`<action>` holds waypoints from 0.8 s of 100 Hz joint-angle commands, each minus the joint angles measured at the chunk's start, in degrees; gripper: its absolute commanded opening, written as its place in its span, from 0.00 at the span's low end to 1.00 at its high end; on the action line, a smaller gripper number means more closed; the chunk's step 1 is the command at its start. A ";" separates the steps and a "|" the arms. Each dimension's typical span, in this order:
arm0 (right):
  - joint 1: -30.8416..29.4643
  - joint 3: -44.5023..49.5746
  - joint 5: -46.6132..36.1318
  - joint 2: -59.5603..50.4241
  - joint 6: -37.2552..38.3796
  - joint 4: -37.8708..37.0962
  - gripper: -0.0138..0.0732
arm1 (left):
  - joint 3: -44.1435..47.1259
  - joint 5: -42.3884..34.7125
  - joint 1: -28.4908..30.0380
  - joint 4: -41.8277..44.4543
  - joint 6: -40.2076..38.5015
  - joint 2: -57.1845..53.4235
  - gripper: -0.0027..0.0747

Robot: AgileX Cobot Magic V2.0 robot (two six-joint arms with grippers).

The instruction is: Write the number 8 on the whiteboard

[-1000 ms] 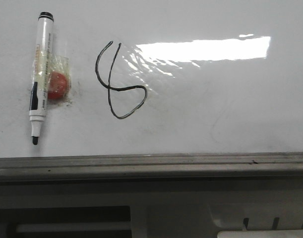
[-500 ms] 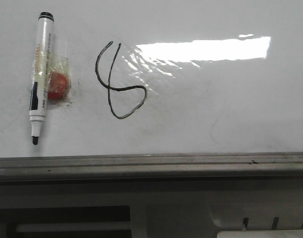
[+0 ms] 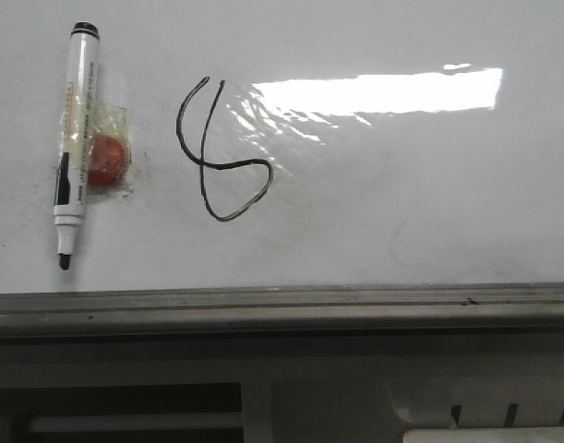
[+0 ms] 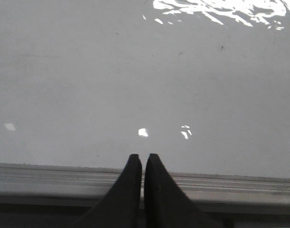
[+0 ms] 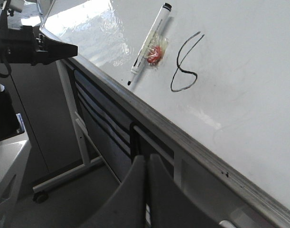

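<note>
Left hand (image 4: pixel 142 161) and right hand (image 5: pixel 145 164), fingers together.

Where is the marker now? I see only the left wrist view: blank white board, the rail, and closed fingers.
Observer: The marker lies uncapped on the whiteboard, left of the number 8, and no gripper holds it.
Operator: Is the figure complete?
Observer: The lower loop is closed, but the top stays open, two strokes not meeting.
Operator: And the right gripper?
Observer: The right gripper is shut and empty, hanging off the board below its edge rail.
Operator: Anything beside the marker?
Observer: A red round piece under clear tape touches the marker's barrel.
</note>
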 commanded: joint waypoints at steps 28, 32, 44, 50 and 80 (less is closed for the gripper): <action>-18.20 13.07 -46.20 0.48 -0.57 -0.14 0.08 | 1.85 -2.04 0.18 -0.74 -0.09 -1.76 0.01; -21.24 12.44 -44.79 0.48 -0.57 -0.14 0.08 | 1.85 -2.04 0.18 -0.74 -0.09 -1.76 0.01; -30.43 12.73 -44.52 0.48 -0.57 -0.01 0.08 | 1.85 -2.04 0.18 -0.74 -0.09 -1.76 0.01; -35.71 12.73 -44.02 0.48 -0.57 0.34 0.08 | 1.85 -2.04 0.18 -0.74 -0.09 -1.76 0.01; -54.25 12.73 -30.25 0.48 -0.47 0.34 0.08 | 1.85 -2.04 0.18 -0.74 -0.09 -1.76 0.01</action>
